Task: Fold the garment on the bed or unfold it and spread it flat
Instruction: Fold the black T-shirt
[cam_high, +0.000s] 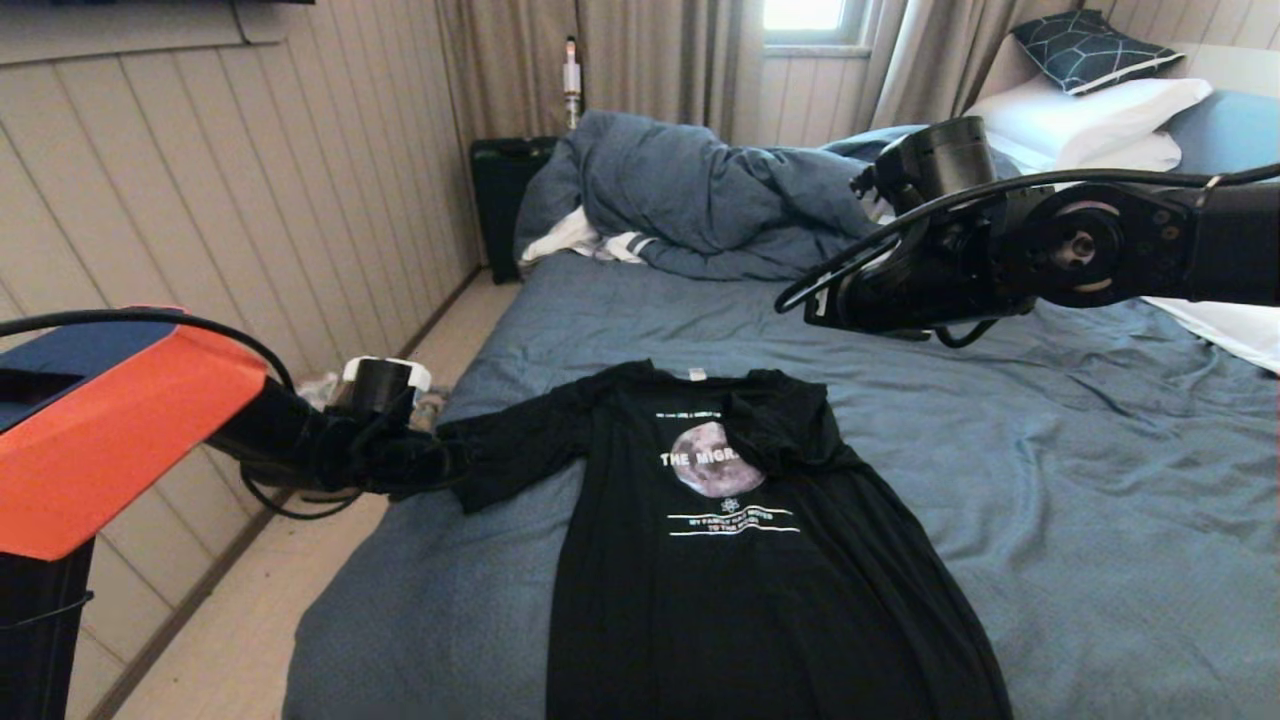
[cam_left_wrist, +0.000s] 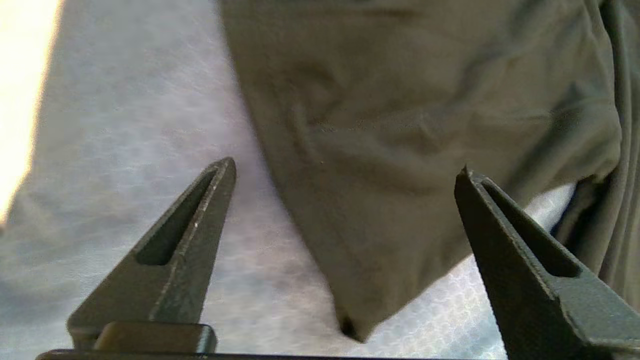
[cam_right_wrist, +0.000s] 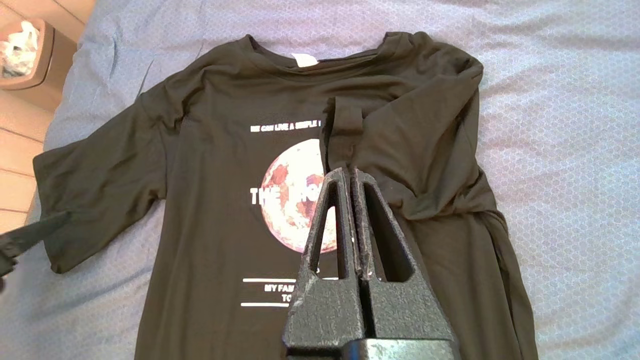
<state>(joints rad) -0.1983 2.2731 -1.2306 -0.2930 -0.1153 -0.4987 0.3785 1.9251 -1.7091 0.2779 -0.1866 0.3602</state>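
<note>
1. While the garment (cam_high: 720, 560) lies face-up on the bed (cam_high: 1050, 480), at about 6 o'clock in the head view, its neck label (cam_high: 697, 375) is pointed toward 12 o'clock.
2. The sleeve at 9 o'clock (cam_high: 520, 445) is spread out flat on the sheet, whereas the opposite sleeve (cam_right_wrist: 400, 135) is seen folded inward across the chest, covering part of the moon print (cam_right_wrist: 292, 195) and the white lettering.
3. The left gripper (cam_left_wrist: 345, 170) is found at 9 o'clock of the shirt, just beside the outer edge of the spread sleeve; its fingers (cam_left_wrist: 170, 260) are spread wide apart with nothing clamped between them, the sleeve cloth lying under the gap.
4. The right gripper (cam_right_wrist: 351, 172) is held above the garment, toward 2 o'clock in the head view; its jaws are pressed together and nothing is gripped.
5. The bunched duvet (cam_high: 690, 195) is seen at 12 o'clock and white pillows (cam_high: 1090, 120) at 1 o'clock.
</note>
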